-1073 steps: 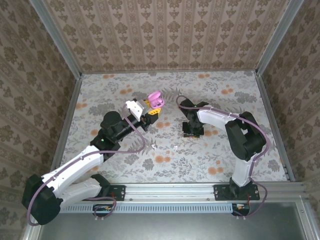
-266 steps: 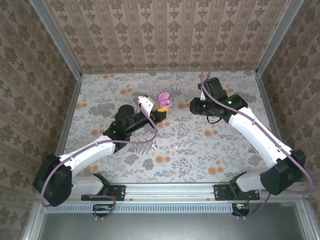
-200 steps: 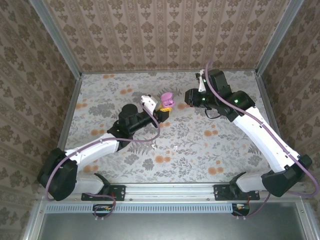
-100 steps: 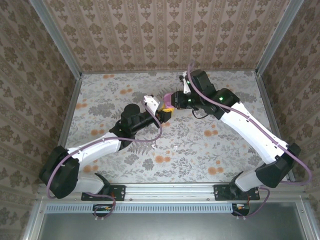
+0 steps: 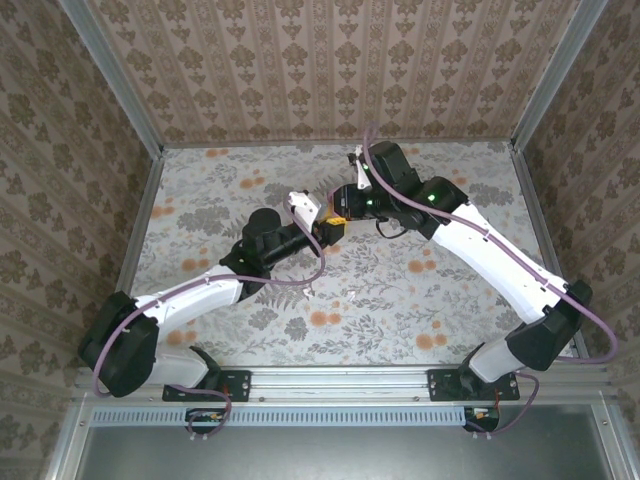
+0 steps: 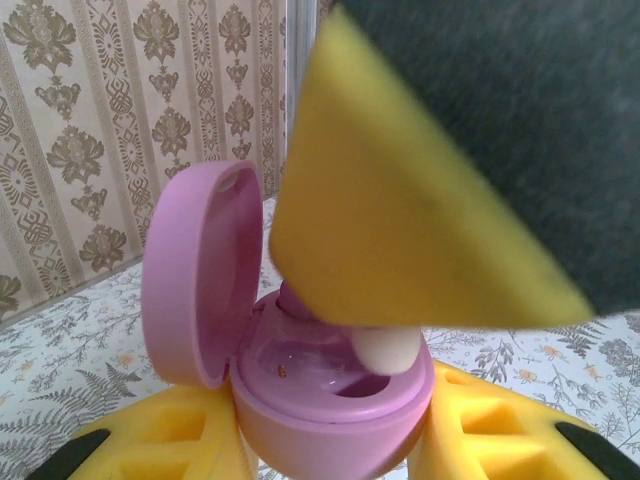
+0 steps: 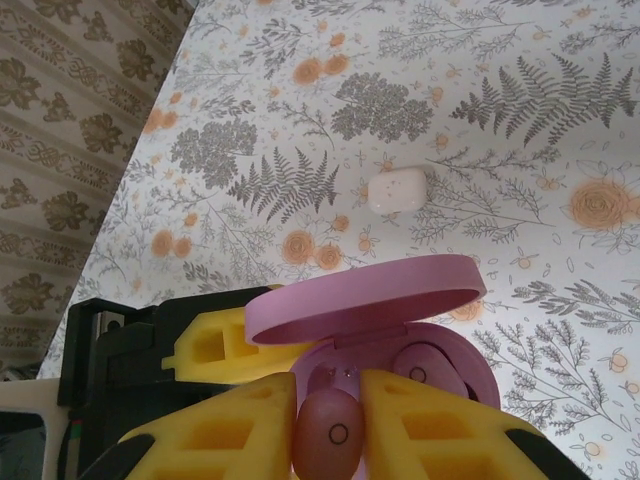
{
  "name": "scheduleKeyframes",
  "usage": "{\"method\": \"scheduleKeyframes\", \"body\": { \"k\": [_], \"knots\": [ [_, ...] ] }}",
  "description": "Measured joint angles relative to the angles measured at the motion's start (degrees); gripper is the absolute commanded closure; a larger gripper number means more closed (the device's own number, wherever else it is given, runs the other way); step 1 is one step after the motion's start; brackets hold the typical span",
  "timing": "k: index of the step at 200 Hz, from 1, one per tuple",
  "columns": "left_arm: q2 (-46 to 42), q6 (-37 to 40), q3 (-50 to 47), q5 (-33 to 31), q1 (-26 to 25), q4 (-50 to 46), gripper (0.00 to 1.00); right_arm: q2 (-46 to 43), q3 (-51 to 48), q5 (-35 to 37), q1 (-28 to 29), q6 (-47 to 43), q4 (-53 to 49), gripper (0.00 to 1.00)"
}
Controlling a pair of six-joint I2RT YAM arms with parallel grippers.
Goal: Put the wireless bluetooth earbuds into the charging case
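Observation:
The pink charging case is held up off the table with its lid swung open, and my left gripper is shut on its base. My right gripper is shut on a pink earbud directly above the case's near pocket. The earbud's pale tip dips into the case's mouth. Another pink earbud sits in the other pocket. From above, the right gripper meets the left gripper and covers the case.
A small white rounded piece lies on the flowered tablecloth beyond the case. Patterned walls close in the table at the back and both sides. The arms cross the middle of the table.
My right arm has swung left across the back of the table and brought its earbud over the open case. The left gripper has carried the case a little to the right and down.

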Motion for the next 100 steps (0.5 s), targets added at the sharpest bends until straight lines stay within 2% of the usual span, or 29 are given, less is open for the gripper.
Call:
{"method": "scheduleKeyframes", "body": {
  "k": [100],
  "knots": [
    [0.0,0.0,0.1,0.0,0.0,0.0,0.63,1.2,0.5,1.1,0.5,0.0,0.0,0.76]
  ]
}}
